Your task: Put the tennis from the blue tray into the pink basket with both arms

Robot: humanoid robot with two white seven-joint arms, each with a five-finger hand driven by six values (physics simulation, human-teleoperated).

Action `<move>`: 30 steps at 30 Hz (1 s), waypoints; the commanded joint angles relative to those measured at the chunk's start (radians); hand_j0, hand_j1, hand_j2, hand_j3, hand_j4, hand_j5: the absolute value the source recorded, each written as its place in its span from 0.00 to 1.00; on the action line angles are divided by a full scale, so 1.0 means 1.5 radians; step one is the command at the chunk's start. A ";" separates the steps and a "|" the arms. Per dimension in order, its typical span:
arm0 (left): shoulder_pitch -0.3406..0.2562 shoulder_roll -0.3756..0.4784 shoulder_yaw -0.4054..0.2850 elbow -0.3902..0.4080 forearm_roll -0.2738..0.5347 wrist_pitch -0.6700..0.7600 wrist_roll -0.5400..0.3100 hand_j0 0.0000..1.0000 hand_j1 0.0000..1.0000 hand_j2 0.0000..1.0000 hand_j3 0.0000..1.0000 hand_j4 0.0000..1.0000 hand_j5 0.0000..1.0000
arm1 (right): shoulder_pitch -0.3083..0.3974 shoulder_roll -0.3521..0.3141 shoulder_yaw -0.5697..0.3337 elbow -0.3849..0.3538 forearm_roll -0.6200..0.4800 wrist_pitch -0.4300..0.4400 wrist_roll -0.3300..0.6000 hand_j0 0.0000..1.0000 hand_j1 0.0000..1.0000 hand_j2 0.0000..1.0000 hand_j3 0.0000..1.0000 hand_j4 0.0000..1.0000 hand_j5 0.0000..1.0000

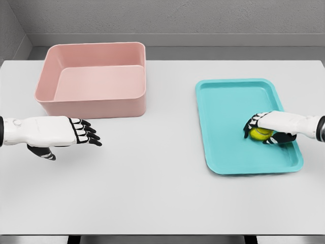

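A yellow-green tennis ball (260,134) lies in the blue tray (223,109) near its right side. My right hand (264,131) comes in from the right edge and is curled over the ball, fingers on its far side and thumb on its near side. The pink basket (94,79) stands at the back left, holding nothing that I can see. My left hand (76,133) hovers in front of the basket with its fingers stretched out to the right and nothing in it.
The white table (152,168) carries only the basket and the tray. A grey wall runs behind its far edge.
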 commanded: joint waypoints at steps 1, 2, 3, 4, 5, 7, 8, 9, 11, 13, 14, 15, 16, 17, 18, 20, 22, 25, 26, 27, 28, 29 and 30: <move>0.000 0.001 0.000 0.000 0.003 0.002 0.000 1.00 1.00 1.00 1.00 1.00 1.00 | 0.000 -0.001 -0.001 -0.002 0.001 -0.001 0.000 0.54 0.54 0.54 0.54 0.54 0.54; 0.000 0.001 0.000 0.000 0.003 0.002 0.000 1.00 1.00 1.00 1.00 1.00 1.00 | -0.002 -0.001 -0.001 -0.004 0.001 -0.001 0.000 0.54 0.54 0.54 0.54 0.54 0.54; 0.000 0.001 0.000 0.000 0.003 0.002 0.000 1.00 1.00 1.00 1.00 1.00 1.00 | -0.004 -0.002 -0.003 -0.006 0.001 -0.002 0.000 0.54 0.54 0.54 0.54 0.54 0.54; 0.000 0.001 0.000 0.000 0.003 0.002 0.000 1.00 1.00 1.00 1.00 1.00 1.00 | -0.006 -0.002 -0.004 -0.006 0.001 -0.002 0.000 0.54 0.54 0.54 0.54 0.54 0.54; 0.000 0.001 0.000 0.000 0.003 0.002 0.000 1.00 1.00 1.00 1.00 1.00 1.00 | -0.007 -0.002 -0.007 -0.006 0.000 -0.010 0.000 0.53 0.53 0.53 0.53 0.53 0.53; 0.000 0.001 0.000 0.000 0.003 0.002 0.000 1.00 1.00 1.00 1.00 1.00 1.00 | -0.016 -0.002 -0.010 -0.007 0.000 -0.014 0.000 0.53 0.53 0.53 0.53 0.53 0.53; 0.000 0.000 0.000 0.000 0.003 0.002 0.000 1.00 1.00 1.00 1.00 1.00 1.00 | -0.019 -0.003 -0.011 -0.008 0.000 -0.015 0.001 0.53 0.53 0.53 0.53 0.53 0.53; 0.000 0.000 0.000 0.000 0.003 0.002 0.000 1.00 1.00 1.00 1.00 1.00 1.00 | -0.022 -0.003 -0.011 -0.010 0.000 -0.025 0.000 0.53 0.53 0.53 0.53 0.53 0.53; 0.000 0.000 0.001 0.000 0.003 0.002 0.000 1.00 1.00 1.00 1.00 1.00 1.00 | -0.027 -0.003 -0.013 -0.015 0.000 -0.028 0.000 0.53 0.53 0.53 0.53 0.53 0.53; 0.000 -0.001 0.000 0.000 0.003 0.002 0.000 1.00 1.00 1.00 1.00 1.00 1.00 | -0.027 -0.003 -0.017 -0.022 0.000 -0.028 0.000 0.53 0.53 0.53 0.53 0.53 0.53; 0.000 -0.001 0.000 0.000 0.003 0.002 0.000 1.00 1.00 1.00 1.00 1.00 1.00 | -0.031 -0.003 -0.017 -0.027 0.000 -0.028 0.001 0.53 0.53 0.53 0.53 0.53 0.53; 0.000 -0.001 0.000 0.000 0.003 0.002 0.000 1.00 1.00 1.00 1.00 1.00 1.00 | -0.032 -0.004 -0.017 -0.034 0.000 -0.028 0.000 0.53 0.53 0.53 0.53 0.53 0.53; 0.000 -0.001 0.001 0.000 0.003 0.002 0.000 1.00 1.00 1.00 1.00 1.00 1.00 | -0.032 -0.004 -0.017 -0.040 0.000 -0.028 0.001 0.53 0.53 0.53 0.53 0.53 0.53; 0.000 -0.001 0.000 0.000 0.003 0.002 0.000 1.00 1.00 1.00 1.00 1.00 1.00 | -0.032 -0.004 -0.017 -0.047 0.000 -0.028 0.001 0.53 0.53 0.53 0.53 0.53 0.53; 0.000 -0.001 0.000 0.000 0.003 0.002 0.000 1.00 1.00 1.00 1.00 1.00 1.00 | -0.036 -0.004 -0.017 -0.051 0.000 -0.028 0.000 0.53 0.53 0.53 0.53 0.53 0.53; 0.000 -0.001 0.000 0.000 0.003 0.002 0.000 1.00 1.00 1.00 1.00 1.00 1.00 | -0.038 -0.003 -0.018 -0.062 0.000 -0.029 0.012 0.53 0.53 0.53 0.53 0.53 0.53; -0.004 0.000 0.001 0.000 0.003 0.002 0.000 1.00 1.00 1.00 1.00 1.00 1.00 | -0.042 -0.003 -0.019 -0.070 0.000 -0.029 0.013 0.53 0.53 0.53 0.53 0.53 0.53; -0.009 -0.003 0.000 0.000 0.003 0.002 0.000 1.00 1.00 1.00 1.00 1.00 1.00 | -0.047 -0.003 -0.021 -0.082 0.000 -0.029 0.016 0.53 0.53 0.53 0.53 0.53 0.53; -0.009 -0.002 0.000 0.000 0.003 0.002 0.000 1.00 1.00 1.00 1.00 1.00 1.00 | -0.051 -0.003 -0.021 -0.087 0.000 -0.029 0.016 0.53 0.53 0.53 0.53 0.53 0.53; -0.009 -0.002 0.000 0.000 0.003 0.002 0.000 1.00 1.00 1.00 1.00 1.00 1.00 | -0.054 -0.002 -0.021 -0.089 0.000 -0.029 0.017 0.53 0.53 0.53 0.53 0.53 0.53; -0.009 -0.002 0.000 0.000 0.003 0.002 0.000 1.00 1.00 1.00 1.00 1.00 1.00 | -0.055 -0.002 -0.021 -0.095 -0.001 -0.029 0.017 0.53 0.53 0.53 0.53 0.53 0.53; -0.009 -0.002 0.000 0.000 0.003 0.002 0.000 1.00 1.00 1.00 1.00 1.00 1.00 | -0.056 -0.002 -0.021 -0.098 0.000 -0.029 0.018 0.53 0.53 0.53 0.53 0.53 0.53; -0.009 -0.002 0.000 0.000 0.003 0.002 0.000 1.00 1.00 1.00 1.00 1.00 1.00 | -0.060 -0.002 -0.021 -0.102 0.000 -0.029 0.020 0.53 0.53 0.53 0.53 0.53 0.53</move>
